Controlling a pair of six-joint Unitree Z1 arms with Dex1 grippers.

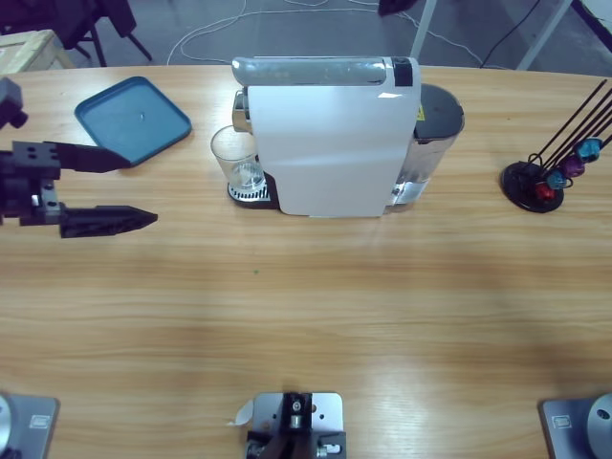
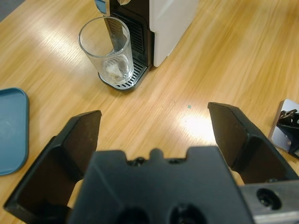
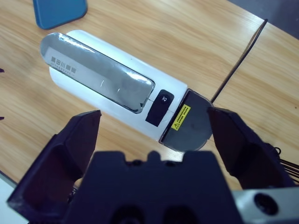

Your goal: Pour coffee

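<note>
My left end effector (image 1: pixel 139 188) hangs over the tabletop (image 1: pixel 306 316) with its jaws spread wide and nothing between them, well apart from the glass (image 1: pixel 236 159). The glass stands upright on the drip tray of the coffee machine (image 1: pixel 330 134). My right end effector (image 3: pixel 154 135) is likewise wide apart and holds nothing, above the machine's top.
</note>
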